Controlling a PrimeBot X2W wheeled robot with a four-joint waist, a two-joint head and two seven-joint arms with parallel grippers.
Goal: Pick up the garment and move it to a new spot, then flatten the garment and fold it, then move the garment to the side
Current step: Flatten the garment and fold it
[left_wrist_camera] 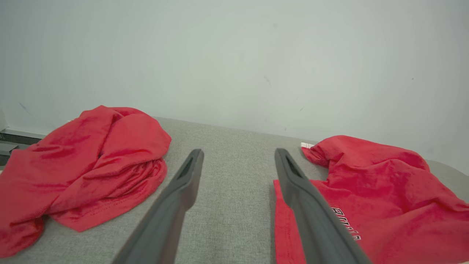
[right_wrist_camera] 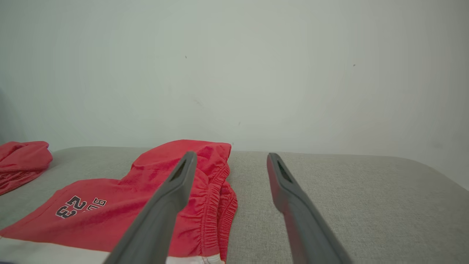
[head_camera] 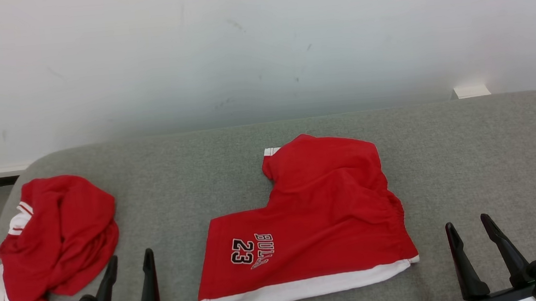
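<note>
Far left, a crumpled red garment with white trim is sitting bunched at the left end of the grey table. It's probably being kept out of the working area, though I can't tell whether it's finished or waiting.

Just right of it, your left gripper is hovering low over bare table. Its jaws are standing spread wide, gripping nothing and touching no cloth.

Mid-table, the shorts are lying mostly spread. They're red with a white hem and a "BULLS 23" print. One leg is pointing toward the robot's lower left and the other toward the wall, with the elastic waistband bunching on the right. I'm reading these as the garment you're working, since they're lying between both arms and within reach of each. They aren't folded yet and wrinkles are showing across the upper leg, so flattening looks like the step in hand.

Far right, your right gripper is hovering beside the waistband end, apart from the cloth. Its jaws are also spread wide and empty. Having one gripper on each side is likely setting up a two-handed grab at opposite edges.

Further back, a small white tab is sitting where the table is meeting the wall.

Counting: two red garments, two grippers, four fingers, one table, one white tab.
</note>
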